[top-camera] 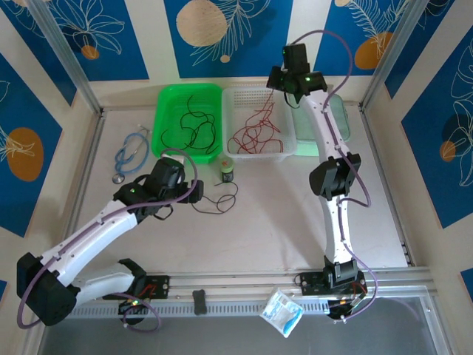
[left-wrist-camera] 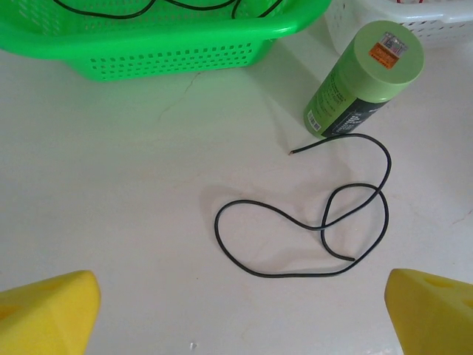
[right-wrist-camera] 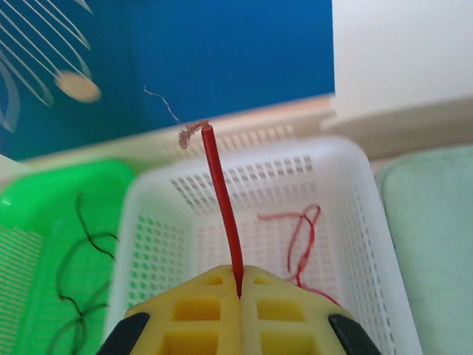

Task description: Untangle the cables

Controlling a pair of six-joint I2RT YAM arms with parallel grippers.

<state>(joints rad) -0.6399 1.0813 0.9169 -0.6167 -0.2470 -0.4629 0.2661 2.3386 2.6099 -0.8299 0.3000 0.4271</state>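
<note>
A loose black cable [left-wrist-camera: 280, 276] lies looped on the white table, just ahead of my left gripper [left-wrist-camera: 244, 318], which is open with nothing between its yellow fingertips [left-wrist-camera: 52, 310]. From above, that left gripper [top-camera: 188, 194] sits beside the same black cable [top-camera: 219, 212]. More black cables [top-camera: 194, 134] lie in the green basket [top-camera: 164, 111]. Red cables [top-camera: 255, 133] lie in the white basket [top-camera: 230, 100]. My right gripper [right-wrist-camera: 239, 285] is shut on a red cable [right-wrist-camera: 222, 200], whose frayed end sticks up. It hangs over the white basket's far edge [top-camera: 284, 81].
A green can [left-wrist-camera: 366, 78] stands upright on the table, close to the black cable's bare end. A blue stethoscope [top-camera: 131, 154] lies left of the green basket. A pale green tray [top-camera: 336, 118] sits right of the white basket. A plastic packet [top-camera: 281, 312] rests on the front rail.
</note>
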